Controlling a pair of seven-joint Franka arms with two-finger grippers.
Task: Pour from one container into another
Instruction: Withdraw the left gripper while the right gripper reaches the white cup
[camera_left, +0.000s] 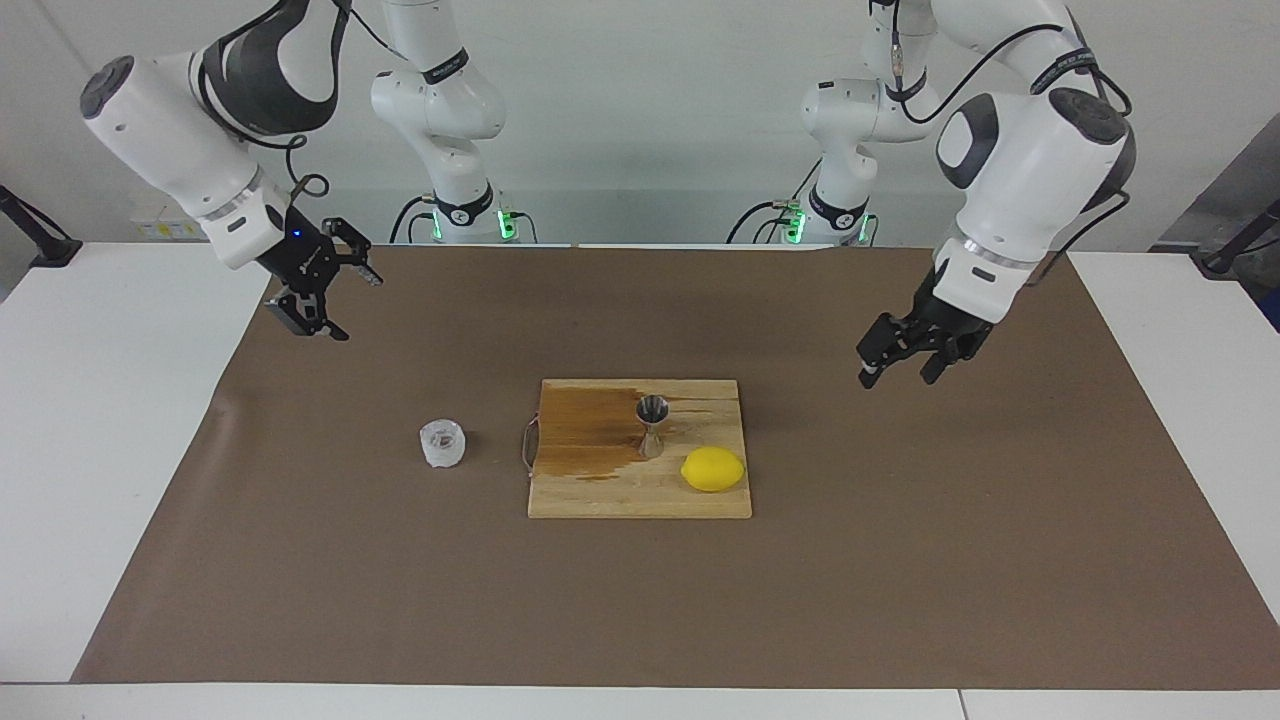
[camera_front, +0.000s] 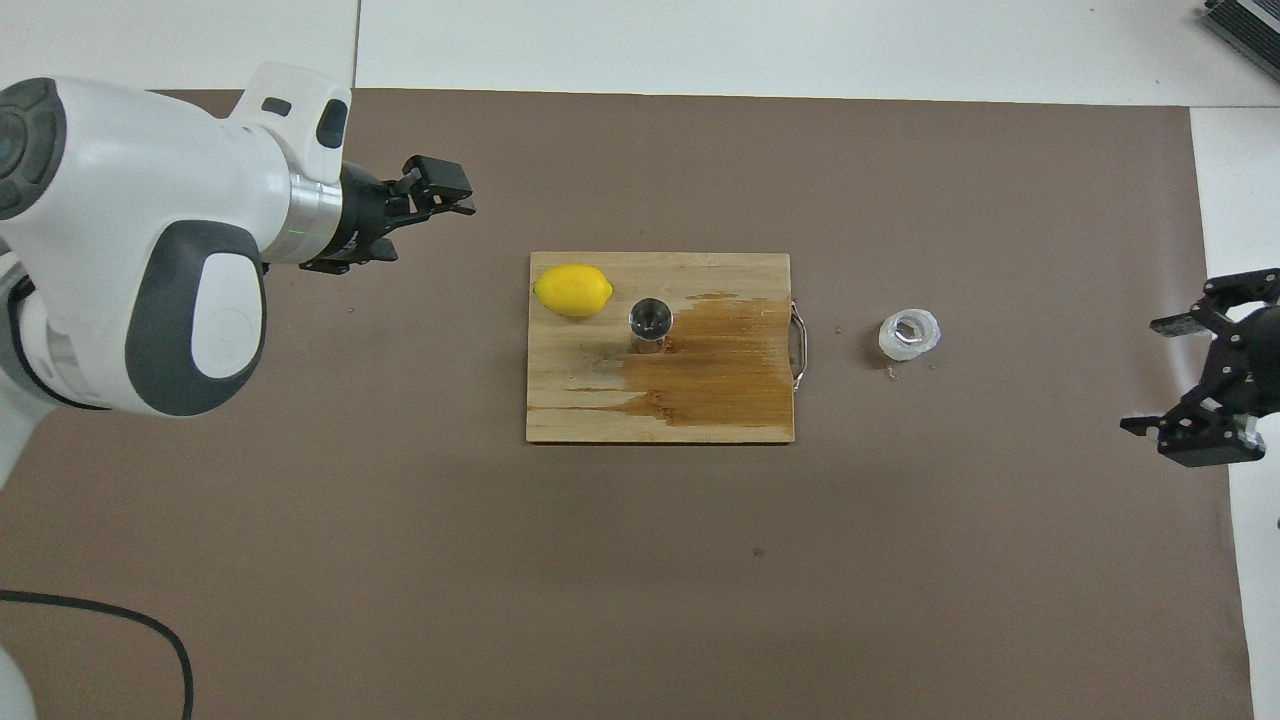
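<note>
From the facing view, the clear cup (camera_left: 443, 443) is sitting on the brown mat (camera_left: 900, 560), just beside the cutting board (camera_left: 600, 495) at the right arm's end. The steel jigger (camera_left: 652, 425) is standing upright on the board next to a lemon (camera_left: 713, 469). The left end effector (camera_left: 900, 362) is hanging released and empty over the mat, well apart from both.

From overhead, the right end effector (camera_front: 1190, 385) is hovering spread open at the mat's edge, well apart from the clear cup (camera_front: 909, 334).
</note>
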